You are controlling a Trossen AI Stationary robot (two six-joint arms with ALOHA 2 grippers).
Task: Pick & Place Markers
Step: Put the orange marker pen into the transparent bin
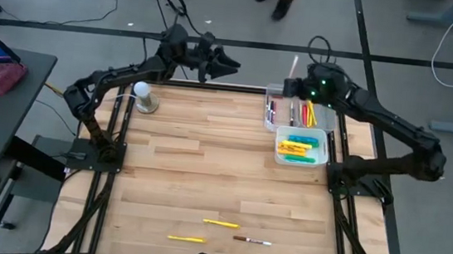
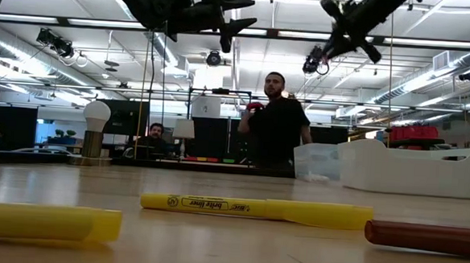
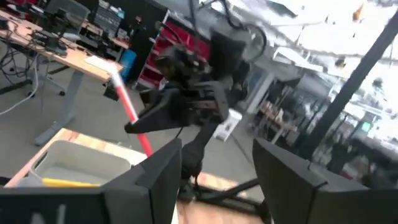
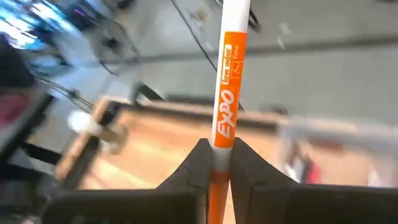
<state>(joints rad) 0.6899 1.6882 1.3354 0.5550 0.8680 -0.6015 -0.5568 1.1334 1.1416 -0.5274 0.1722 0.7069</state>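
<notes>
Marker (image 4: 227, 93) clamped low on its barrel between right gripper (image 4: 217, 163) fingers (image 4: 193, 171), most of its white-and-orange length jutting past the tips, above the bin (image 1: 272, 98) of thin pens. Could swing or slip out if moved fast, given the short bite; could land outside the bin. Left gripper (image 3: 214, 168) half open, empty, facing the right arm at the table's far edge.
</notes>
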